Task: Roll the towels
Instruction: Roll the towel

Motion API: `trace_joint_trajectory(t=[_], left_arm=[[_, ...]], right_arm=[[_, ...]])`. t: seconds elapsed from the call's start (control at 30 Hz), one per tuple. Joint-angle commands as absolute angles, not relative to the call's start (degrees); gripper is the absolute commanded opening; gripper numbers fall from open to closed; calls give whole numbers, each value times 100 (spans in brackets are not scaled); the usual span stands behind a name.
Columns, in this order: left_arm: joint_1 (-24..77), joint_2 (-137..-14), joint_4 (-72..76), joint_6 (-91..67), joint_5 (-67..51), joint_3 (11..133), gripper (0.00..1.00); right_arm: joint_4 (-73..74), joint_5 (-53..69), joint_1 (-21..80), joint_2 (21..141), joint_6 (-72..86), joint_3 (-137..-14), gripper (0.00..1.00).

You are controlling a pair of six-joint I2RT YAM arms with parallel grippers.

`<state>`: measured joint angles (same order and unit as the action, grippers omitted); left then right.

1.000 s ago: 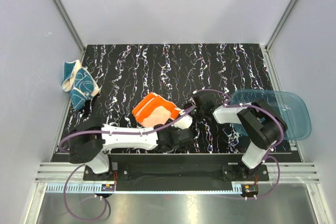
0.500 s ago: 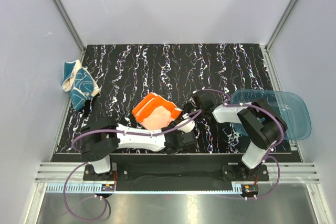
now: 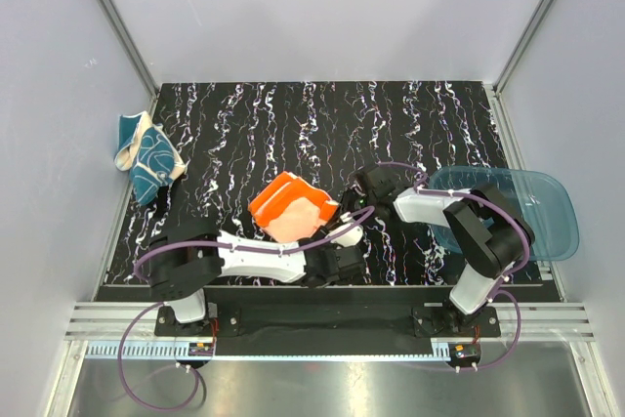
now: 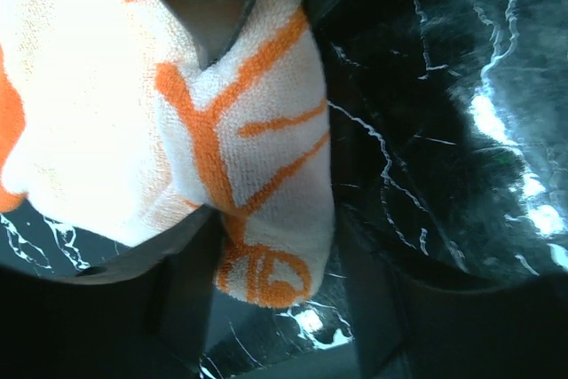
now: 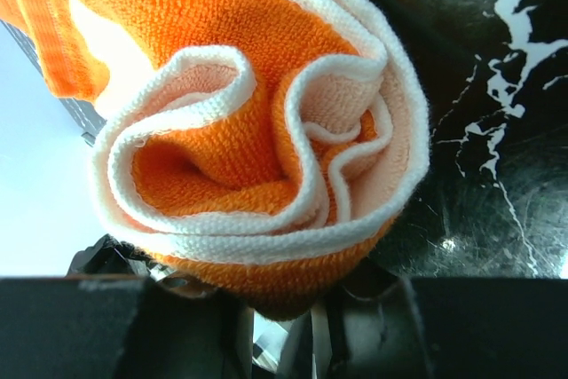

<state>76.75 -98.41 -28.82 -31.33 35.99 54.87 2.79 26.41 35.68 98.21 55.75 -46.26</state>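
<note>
The orange and peach towel lies bunched near the front middle of the black marbled table. In the right wrist view its rolled end shows as a spiral of orange layers with white edging. My right gripper is shut on the roll's underside. My left gripper is closing on the towel's pale, orange-lined corner, which hangs between its fingers above the table. The teal towel lies crumpled at the far left edge, away from both grippers.
A translucent blue plastic tray sits at the right edge, partly under the right arm. Grey walls close in the left, back and right sides. Both arms cross the table's front strip.
My left arm moved down and closed in on the towel's near corner. My right gripper stayed shut on the towel's right end. The towel shifted slightly.
</note>
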Motion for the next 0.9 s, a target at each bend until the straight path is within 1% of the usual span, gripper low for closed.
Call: trace_joint_trajectory(t=[0.0, 0.03, 0.07, 0.13, 0.27, 0.33, 0.37, 0.4, 0.53, 0.63, 0.7, 0.87], left_arm=[[7524, -10222, -2576, -3200, 2690, 5133, 49], [7428, -10204, -2549, -3191, 2637, 5081, 43], [7383, -10169, -2514, -3164, 2515, 5045, 31], [7252, -10125, -2391, -3085, 2365, 4984, 26], [7102, -10002, -2320, -2874, 1952, 4913, 24], [6953, -9923, -2312, -2786, 1733, 4896, 24], [6874, -9810, -2277, -2760, 1383, 4878, 24], [6803, -9748, -2215, -2725, 1215, 4861, 24], [6426, -9493, -2189, -2672, 555, 4869, 25], [6197, -9343, -2197, -2628, 45, 4965, 25], [6100, -9264, -2171, -2637, -333, 4992, 25], [5635, -9097, -1794, -2724, -1359, 4765, 26]], right_arm=[[1151, 2698, 3630, 9756, 5335, -4641, 25], [1151, 2707, 3639, 9756, 5326, -4632, 25], [1160, 2716, 3647, 9765, 5317, -4614, 26], [1178, 2742, 3639, 9765, 5291, -4588, 27], [1423, 2672, 3630, 9730, 5168, -4675, 32], [1932, 2436, 3639, 9633, 4967, -4911, 42], [2151, 2313, 3639, 9581, 4879, -5035, 47], [2649, 2033, 3639, 9476, 4687, -5167, 57], [3786, 1328, 3534, 9229, 4228, -6061, 72], [4446, 932, 3306, 9080, 3938, -6554, 76], [4805, 748, 2998, 8922, 3772, -6758, 77], [5308, 299, 2602, 8482, 3656, -7286, 82]])
